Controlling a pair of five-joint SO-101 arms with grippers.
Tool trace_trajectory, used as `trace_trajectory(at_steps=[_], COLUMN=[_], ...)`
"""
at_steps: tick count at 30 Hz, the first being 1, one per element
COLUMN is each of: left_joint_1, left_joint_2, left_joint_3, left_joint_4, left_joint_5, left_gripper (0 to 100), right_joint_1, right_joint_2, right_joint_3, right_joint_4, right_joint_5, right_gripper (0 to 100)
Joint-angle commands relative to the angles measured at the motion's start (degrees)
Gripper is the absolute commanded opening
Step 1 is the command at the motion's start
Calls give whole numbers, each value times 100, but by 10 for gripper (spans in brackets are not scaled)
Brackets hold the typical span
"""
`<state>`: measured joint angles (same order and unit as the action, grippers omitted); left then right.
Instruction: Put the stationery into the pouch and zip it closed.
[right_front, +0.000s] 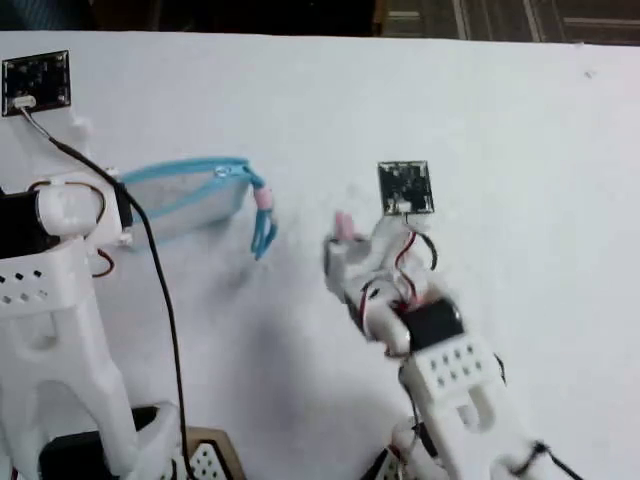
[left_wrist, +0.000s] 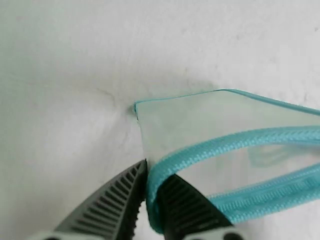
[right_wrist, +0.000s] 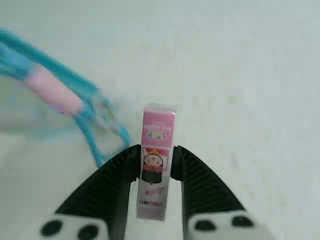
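My right pincer (right_wrist: 155, 162), jaws closed on the pink eraser (right_wrist: 156, 150), had bare table (right_front: 480, 120) from twelve round to three o'clock. Toward nine o'clock the blue strap (right_front: 264, 230) lay across the way, the pouch (right_front: 190, 195) just beyond. My left pincer (left_wrist: 146, 187), clamped on the zip edge, blocked the pouch's nine o'clock end.

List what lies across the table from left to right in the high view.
left arm → pouch → pink-and-blue pull strap → pink stationery piece, held in the right gripper
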<state>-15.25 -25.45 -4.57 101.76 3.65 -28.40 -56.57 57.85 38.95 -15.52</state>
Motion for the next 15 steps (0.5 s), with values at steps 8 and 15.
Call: trace_trajectory(at_steps=[8, 15], left_joint_1=[31, 31], left_joint_2=[-136, -136], left_joint_3=[-114, -132], left_joint_4=[-70, -70], left_joint_5=[-44, -44], left_gripper=[22, 22], right_joint_1=[-796, -1288], right_joint_2=[154, 1754], right_joint_3=[-2303, -2813], right_joint_4=[-2009, -2888], right_joint_5=[0, -26], right_gripper=[16, 16])
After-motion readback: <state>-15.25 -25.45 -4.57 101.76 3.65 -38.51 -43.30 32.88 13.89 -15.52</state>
